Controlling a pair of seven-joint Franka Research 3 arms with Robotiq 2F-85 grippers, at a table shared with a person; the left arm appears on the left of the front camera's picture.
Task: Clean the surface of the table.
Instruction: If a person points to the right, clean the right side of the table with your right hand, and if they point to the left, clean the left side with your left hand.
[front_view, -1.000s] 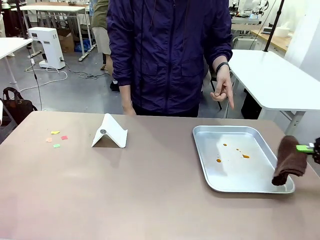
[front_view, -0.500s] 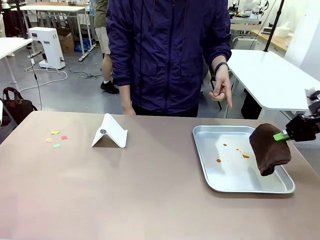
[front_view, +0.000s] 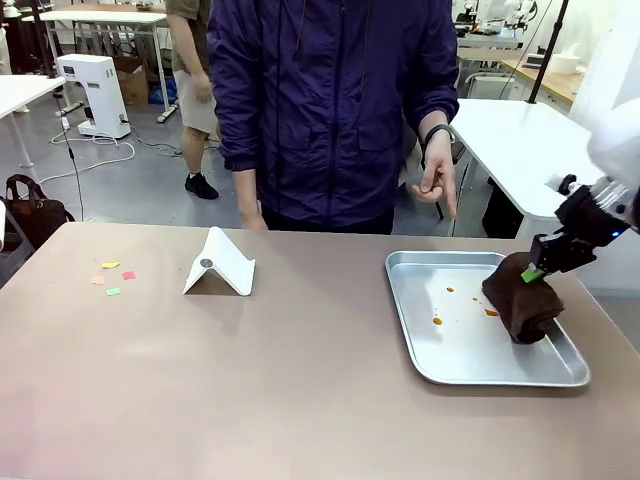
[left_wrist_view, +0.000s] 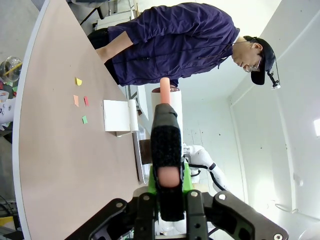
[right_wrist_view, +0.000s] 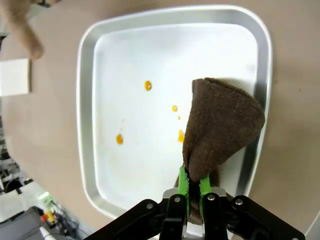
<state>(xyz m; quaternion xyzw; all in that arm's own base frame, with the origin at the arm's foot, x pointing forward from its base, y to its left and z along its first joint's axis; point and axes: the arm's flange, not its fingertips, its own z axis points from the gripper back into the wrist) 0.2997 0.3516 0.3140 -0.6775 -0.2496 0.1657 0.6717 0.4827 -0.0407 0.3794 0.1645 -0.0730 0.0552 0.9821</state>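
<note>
Brown cloth (front_view: 520, 305), pinched in right tool (front_view: 533, 272), has swung onto the tray (front_view: 450, 350) beside orange spots (front_view: 437, 321), seemingly touching; left tool (left_wrist_view: 166, 115) closed

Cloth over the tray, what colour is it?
Dark brown cloth, clearest in right wrist view.

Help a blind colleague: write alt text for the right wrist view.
The right gripper, shut on a brown cloth, holds it over a metal tray dotted with orange spots. The tray sits on the brown table.
</note>
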